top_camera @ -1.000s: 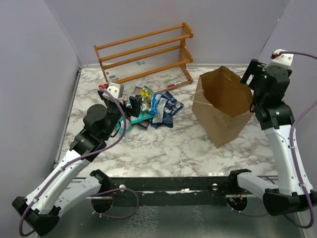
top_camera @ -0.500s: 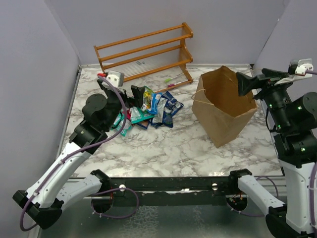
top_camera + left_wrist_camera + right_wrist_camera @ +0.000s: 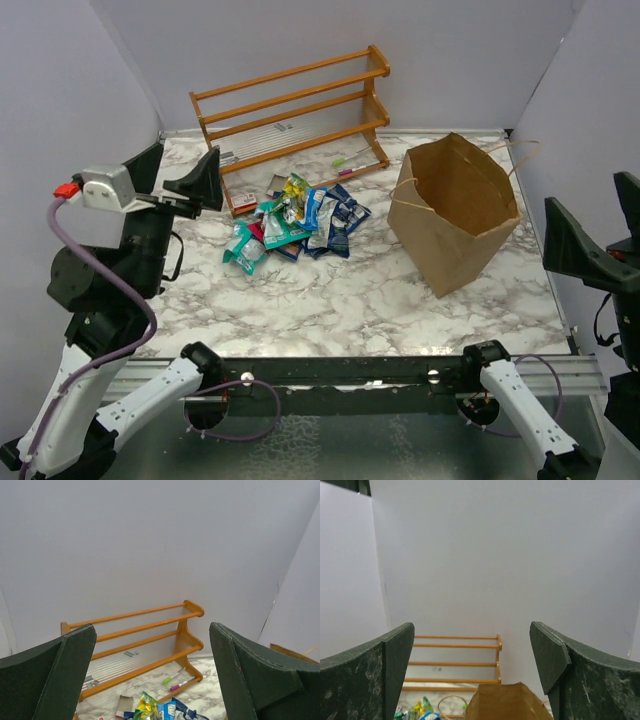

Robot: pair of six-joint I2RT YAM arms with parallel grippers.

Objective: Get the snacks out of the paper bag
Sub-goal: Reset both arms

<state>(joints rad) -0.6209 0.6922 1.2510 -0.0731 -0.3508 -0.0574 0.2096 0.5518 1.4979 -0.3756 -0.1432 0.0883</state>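
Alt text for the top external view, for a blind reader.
Shiny blue and teal foil snack packets lie heaped on the marble table, left of a standing brown paper bag. The left pincer and right pincer hang open, empty.

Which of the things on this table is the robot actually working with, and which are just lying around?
Part of the job: snacks; paper bag.
Just lying about: wooden rack; pens beside it.

Marble table carries snacks, paper bag, wooden rack.
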